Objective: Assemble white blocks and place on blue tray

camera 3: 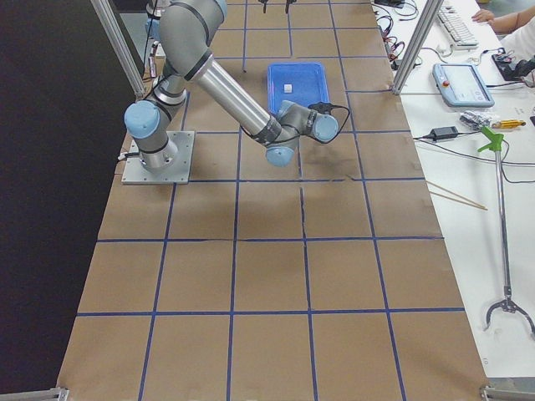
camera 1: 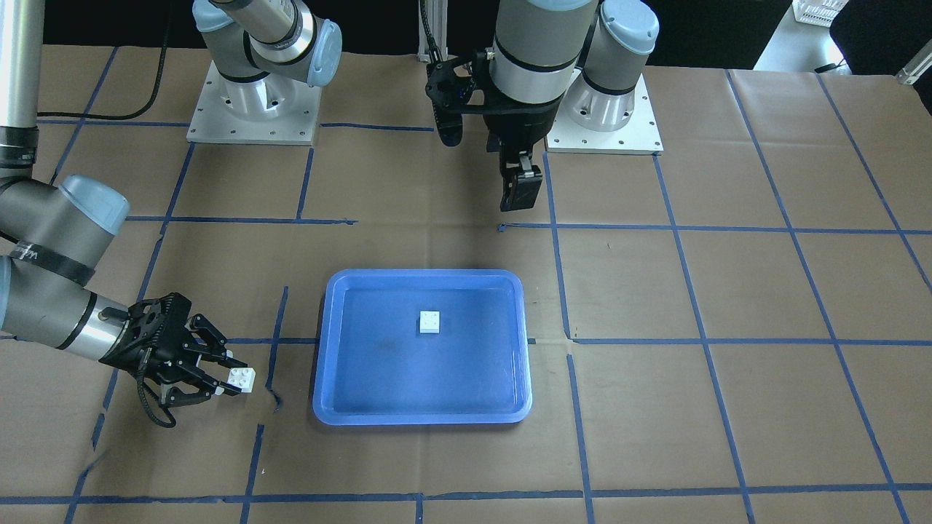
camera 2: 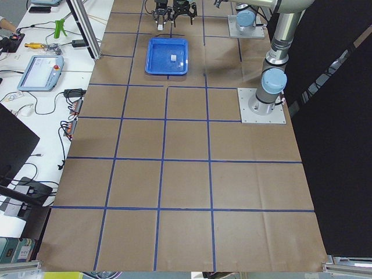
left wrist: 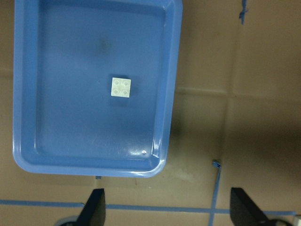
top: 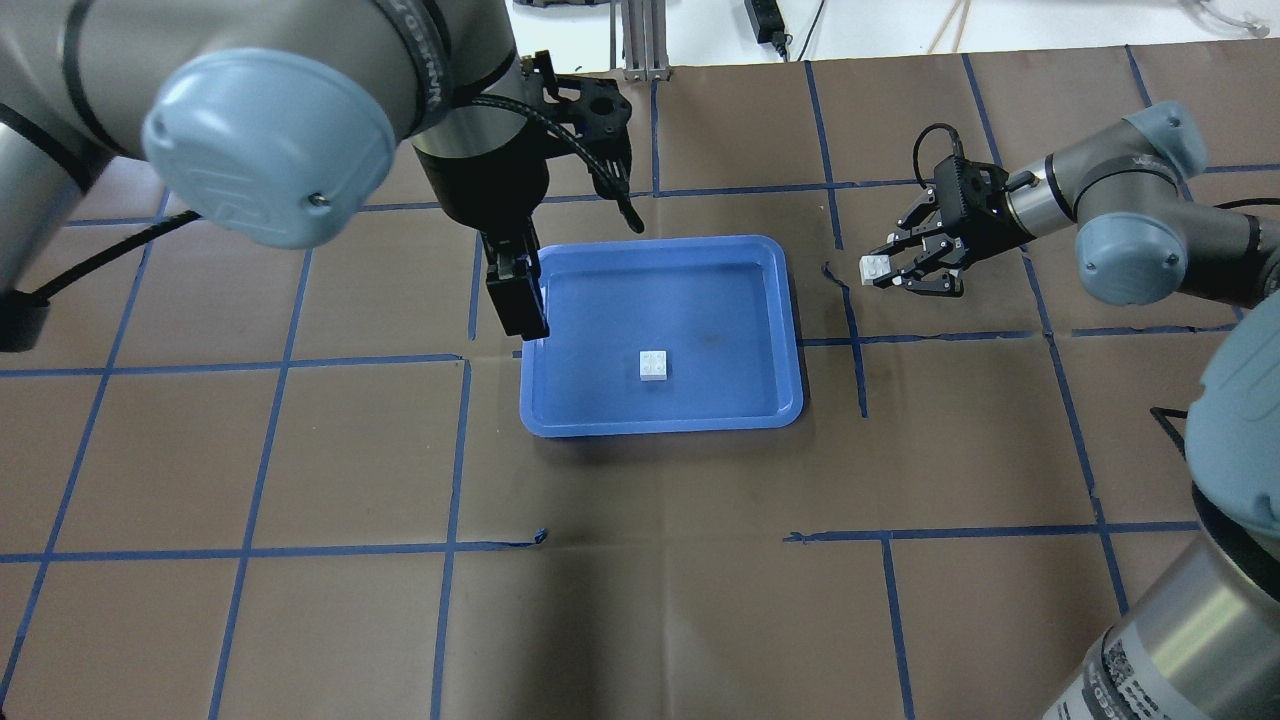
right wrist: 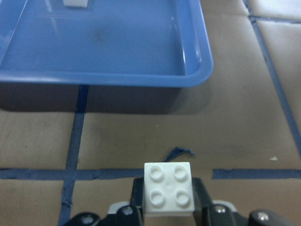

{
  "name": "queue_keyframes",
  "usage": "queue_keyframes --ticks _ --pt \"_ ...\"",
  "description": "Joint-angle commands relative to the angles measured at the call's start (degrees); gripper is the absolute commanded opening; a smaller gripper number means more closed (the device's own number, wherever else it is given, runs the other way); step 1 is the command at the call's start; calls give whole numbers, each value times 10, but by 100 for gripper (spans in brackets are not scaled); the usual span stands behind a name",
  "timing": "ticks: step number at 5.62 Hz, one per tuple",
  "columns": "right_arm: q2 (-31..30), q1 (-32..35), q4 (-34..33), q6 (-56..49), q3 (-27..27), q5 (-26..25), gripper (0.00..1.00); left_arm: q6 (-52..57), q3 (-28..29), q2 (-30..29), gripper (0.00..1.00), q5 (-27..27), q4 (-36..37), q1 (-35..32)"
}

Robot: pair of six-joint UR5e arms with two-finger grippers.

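The blue tray (top: 720, 385) lies at mid-table, also in the front view (camera 1: 378, 371). One white block (top: 655, 366) sits studs up near the tray's middle and shows in the front view (camera 1: 429, 322) and the left wrist view (left wrist: 121, 87). My right gripper (top: 884, 272) is shut on the second white block (top: 873, 267), just above the paper beside the tray's right side; the right wrist view shows this block (right wrist: 168, 189) studs up between the fingers. My left gripper (top: 518, 312) hangs open and empty above the tray's left rim, fingers (left wrist: 94, 209) wide apart.
Brown paper with a blue tape grid covers the table (top: 640, 560). The two arm bases (camera 1: 255, 109) stand on metal plates at the robot's side of the table. A torn bit of tape (right wrist: 176, 153) lies just ahead of the right gripper.
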Motion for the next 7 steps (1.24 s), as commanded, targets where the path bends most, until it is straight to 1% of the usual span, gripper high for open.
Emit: queue_keyframes --ticks 1,2,3,4,5,6,7 --pt "-43 59 13 68 -3 0 35 -243 -8 23 98 35 -5 14" --pt "-46 111 2 104 1 4 35 -367 -13 28 99 47 18 21" --pt "-45 152 -33 146 10 4 35 -584 -14 45 99 46 23 52" --pt "-42 181 -122 219 42 4 35 -647 -16 57 99 47 42 84" --pt "-38 198 -228 290 92 3 35 -651 -17 58 99 43 71 129" --pt "-38 201 -279 301 136 3 35 -645 -18 67 99 42 68 145" --pt "-35 201 -302 298 157 2 35 -650 -32 72 99 41 75 142"
